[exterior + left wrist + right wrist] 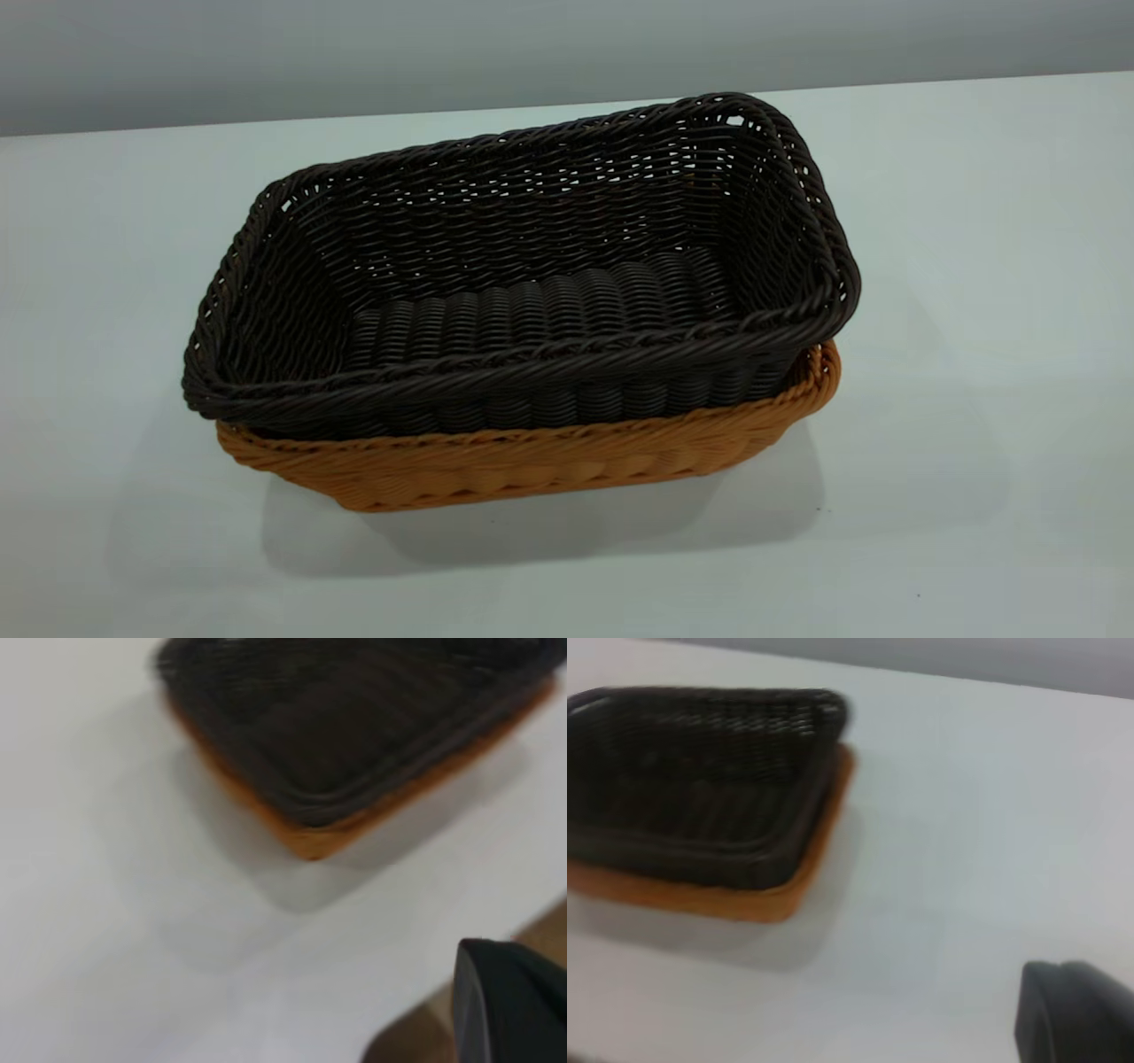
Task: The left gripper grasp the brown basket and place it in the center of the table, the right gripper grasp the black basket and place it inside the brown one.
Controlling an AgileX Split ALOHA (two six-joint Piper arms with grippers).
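Note:
The black basket [523, 266] sits nested inside the brown basket [532, 465] in the middle of the white table [974, 266]. Its dark rim stands above the orange-tan rim and juts past it on the left. Neither gripper appears in the exterior view. In the left wrist view the stacked black basket [354, 718] and brown basket [310, 840] lie well away from the left gripper [509, 1001], of which only a dark part shows. In the right wrist view the black basket [700, 771] and brown basket [744, 902] are likewise far from the right gripper [1076, 1014]. Nothing is held.
A grey wall [354, 53] runs behind the table's far edge. The left wrist view shows the table's edge with brown floor [416, 1036] beyond it, close to the left gripper. Bare tabletop surrounds the baskets on all sides.

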